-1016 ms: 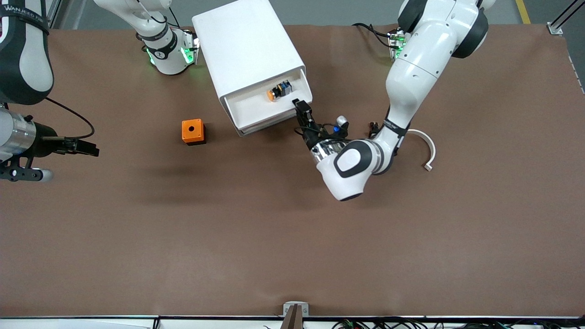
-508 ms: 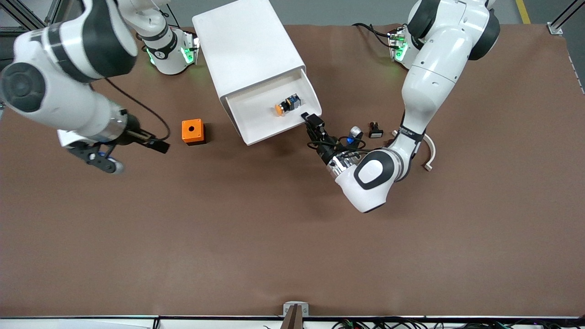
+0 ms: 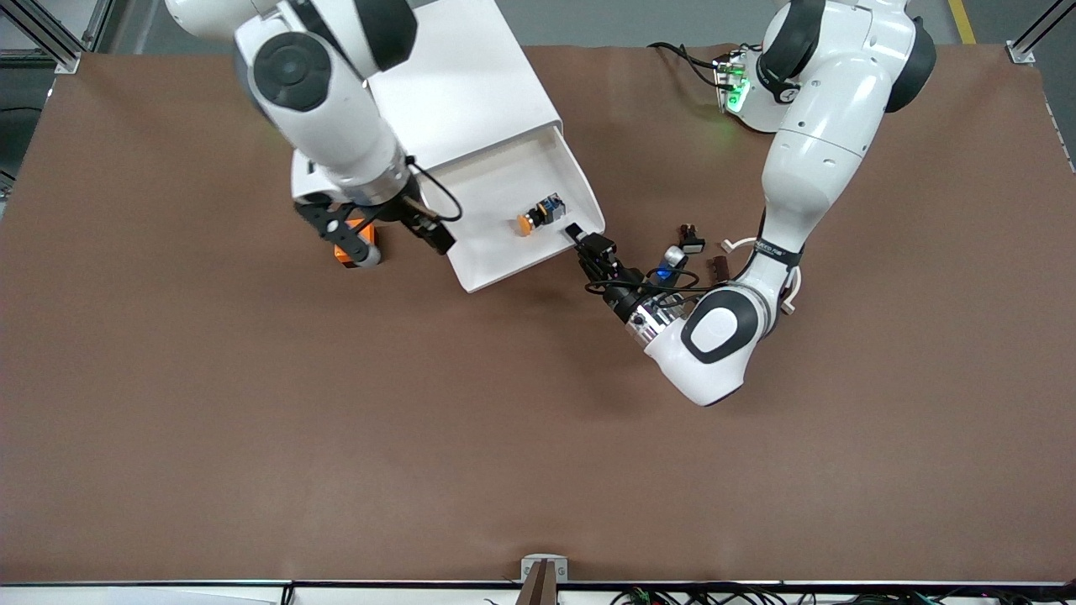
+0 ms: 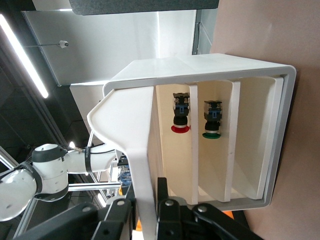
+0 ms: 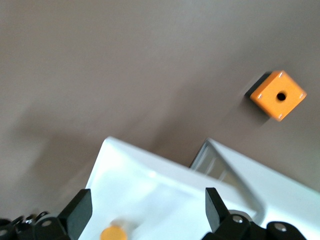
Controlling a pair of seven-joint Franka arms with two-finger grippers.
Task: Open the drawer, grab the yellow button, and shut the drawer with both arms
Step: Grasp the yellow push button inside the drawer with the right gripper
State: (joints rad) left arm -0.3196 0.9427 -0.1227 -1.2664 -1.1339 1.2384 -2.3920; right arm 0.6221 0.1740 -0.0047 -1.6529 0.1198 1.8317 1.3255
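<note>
The white cabinet (image 3: 454, 92) stands near the robots' bases. Its top drawer (image 3: 504, 252) is pulled well out. The button (image 3: 538, 215), with orange cap and black-and-blue body, lies in the drawer. My left gripper (image 3: 588, 244) is shut on the drawer's front lip at the corner toward the left arm's end. In the left wrist view the lip (image 4: 135, 150) runs between the fingers of the left gripper (image 4: 145, 192). My right gripper (image 3: 433, 234) hangs open and empty over the drawer's other end. In the right wrist view my right gripper (image 5: 147, 212) spans the drawer (image 5: 150, 195), with the button's cap (image 5: 114, 233) between the fingers.
An orange cube with a round hole (image 3: 343, 252) sits beside the drawer, partly hidden under the right wrist; it also shows in the right wrist view (image 5: 278, 95). A small black part with a white face (image 3: 691, 244) lies near the left forearm. Lower compartments hold red-capped (image 4: 180, 117) and green-capped (image 4: 211, 122) buttons.
The left gripper has drawn the drawer farther out, toward the front camera. The right arm has swung in from the right arm's end of the table to over the drawer.
</note>
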